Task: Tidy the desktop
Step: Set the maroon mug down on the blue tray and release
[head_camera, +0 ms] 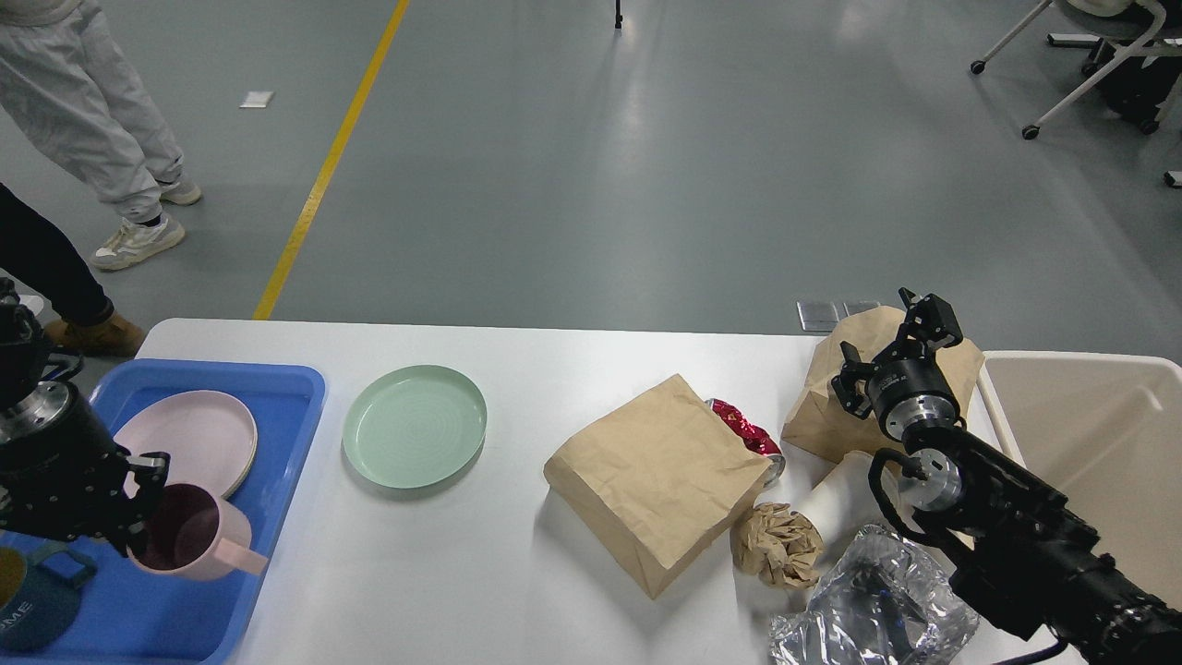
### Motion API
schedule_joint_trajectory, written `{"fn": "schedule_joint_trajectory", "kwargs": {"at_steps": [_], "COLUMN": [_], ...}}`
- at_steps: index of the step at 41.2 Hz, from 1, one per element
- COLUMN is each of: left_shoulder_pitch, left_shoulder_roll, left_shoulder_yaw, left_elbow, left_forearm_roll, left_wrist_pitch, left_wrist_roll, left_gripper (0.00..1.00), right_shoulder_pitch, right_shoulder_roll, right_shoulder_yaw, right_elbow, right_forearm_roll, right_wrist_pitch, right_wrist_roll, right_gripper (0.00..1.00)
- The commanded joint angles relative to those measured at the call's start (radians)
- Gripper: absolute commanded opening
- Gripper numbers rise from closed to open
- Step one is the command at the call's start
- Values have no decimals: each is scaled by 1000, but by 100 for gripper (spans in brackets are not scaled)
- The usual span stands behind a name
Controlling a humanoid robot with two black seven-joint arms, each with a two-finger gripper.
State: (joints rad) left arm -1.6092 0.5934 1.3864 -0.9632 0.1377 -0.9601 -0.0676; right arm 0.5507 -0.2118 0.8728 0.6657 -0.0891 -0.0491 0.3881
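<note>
The white table (517, 591) has bare room between the green plate (415, 426) and the paper bag (657, 484); its far edge is unobstructed except at the right. My left gripper (138, 517) grips a pink cup's (196, 534) rim over the blue tray (268, 480). My right gripper (910, 337), fingers parted and empty, hovers above a second bag (831, 406) beside the beige bin (1090, 434).

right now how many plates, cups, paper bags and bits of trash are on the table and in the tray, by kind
plates: 2, pink plate in the blue tray, green plate on the table
cups: 2, pink cup, dark blue cup
paper bags: 2, big bag, far bag
trash: 4, paper ball, clear plastic wrap, red foil wrapper, white paper cup
total: 10
</note>
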Motion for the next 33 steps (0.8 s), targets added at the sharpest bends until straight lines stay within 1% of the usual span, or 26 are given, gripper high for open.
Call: {"fn": "schedule_joint_trajectory", "kwargs": {"at_steps": [1,5,13,23,29,33], "left_shoulder_pitch": [54,78,164,184,195,198], "left_shoulder_roll": [8,8,5,-1,-6,-6], "left_shoulder_yaw": [-3,-3,-18,-20,-23,-21], "left_elbow": [32,63,156,169,169,169], "left_forearm_roll": [-1,-1,-3,-3,-3,-3], "left_wrist_pitch": [0,0,0,0,0,0], "left_wrist_roll": [-4,-6,-12,-14,-12,-11], "left_gripper": [0,0,0,3,9,18], "right_shoulder_pitch": [0,0,0,0,0,0], "right_shoulder_roll": [0,0,0,0,0,0], "right_shoulder_yaw": [0,0,0,0,0,0], "right_elbow": [0,0,0,0,0,0], "right_forearm_roll": [-1,0,0,0,-1,0], "right_wrist_pitch": [0,0,0,0,0,0], "right_wrist_roll": [0,0,0,0,0,0], "right_gripper": [100,100,100,100,100,100]}}
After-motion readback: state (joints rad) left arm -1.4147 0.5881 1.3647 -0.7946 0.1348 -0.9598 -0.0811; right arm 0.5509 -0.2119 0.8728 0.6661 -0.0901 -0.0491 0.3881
